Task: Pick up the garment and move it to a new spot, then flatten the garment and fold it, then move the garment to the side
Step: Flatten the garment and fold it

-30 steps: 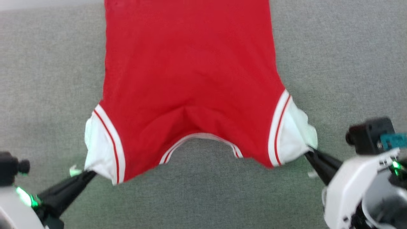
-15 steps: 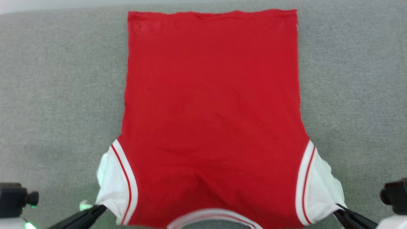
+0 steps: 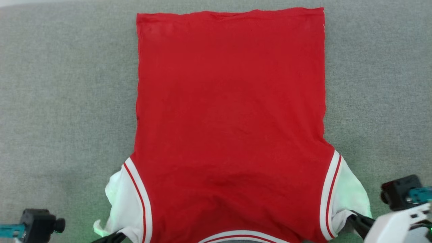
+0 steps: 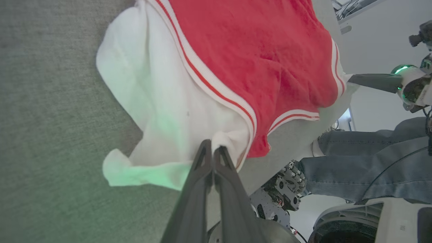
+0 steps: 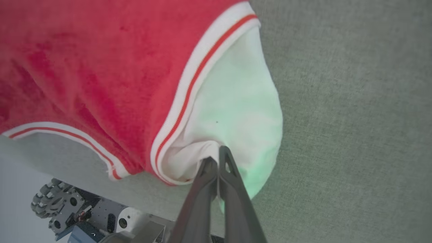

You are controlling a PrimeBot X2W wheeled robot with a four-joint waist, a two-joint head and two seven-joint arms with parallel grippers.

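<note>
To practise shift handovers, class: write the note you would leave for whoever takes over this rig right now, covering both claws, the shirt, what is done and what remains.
Left claw: shut on one white sleeve of the garment.
Right claw: shut on the other white sleeve.
Garment: spread on the grey surface, hem far, neckband near the robot, plain red side up.
Done: laid out, body flat; sleeves bunched.
Left: smooth sleeves, fold, move aside.

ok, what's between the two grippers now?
The garment: its red shoulders and striped neckband span from left gripper to right gripper, both shut on it. Head view shows it.
</note>
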